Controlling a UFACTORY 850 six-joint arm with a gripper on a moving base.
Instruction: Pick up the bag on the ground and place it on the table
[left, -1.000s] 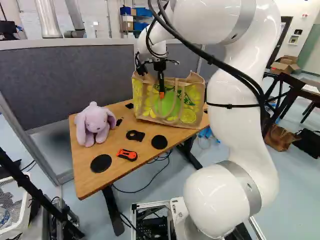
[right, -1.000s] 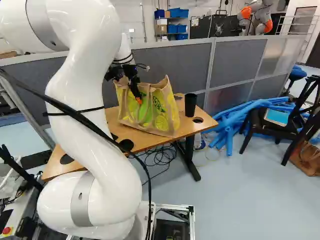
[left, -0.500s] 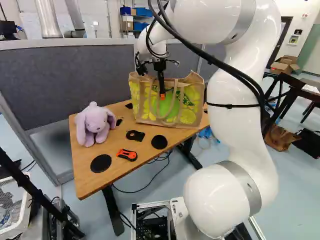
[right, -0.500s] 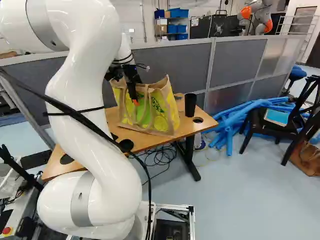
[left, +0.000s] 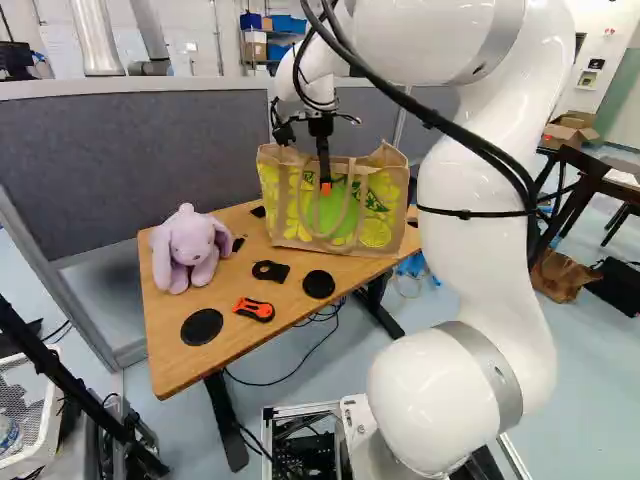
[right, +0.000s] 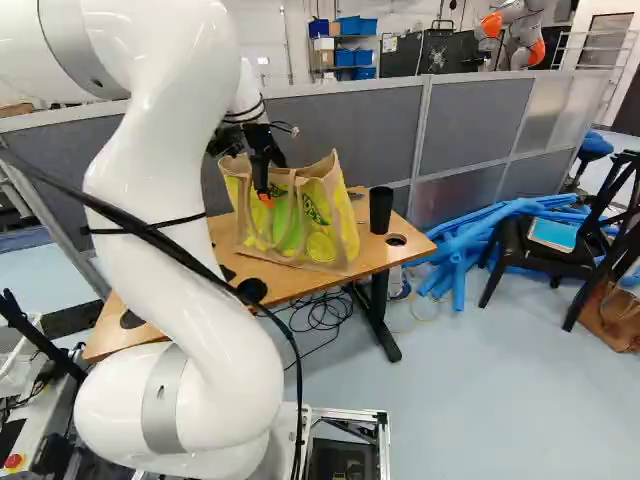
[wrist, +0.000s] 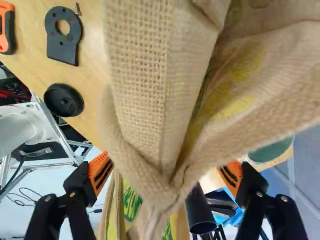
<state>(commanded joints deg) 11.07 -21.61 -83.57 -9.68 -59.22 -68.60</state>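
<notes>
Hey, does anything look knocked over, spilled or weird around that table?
Nothing looks spilled or tipped: the bag and plush toy sit upright on the table. The untidy parts are blue tubes heaped in a jumble beyond it and tangled cables underneath.

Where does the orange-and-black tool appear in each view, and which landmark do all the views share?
Left base view: the tool lies on the table between two black discs.
Right base view: not in it.
Wrist view: partly showing, beside the black plate with a round hole.
Shared landmark: the patterned bag.
</notes>
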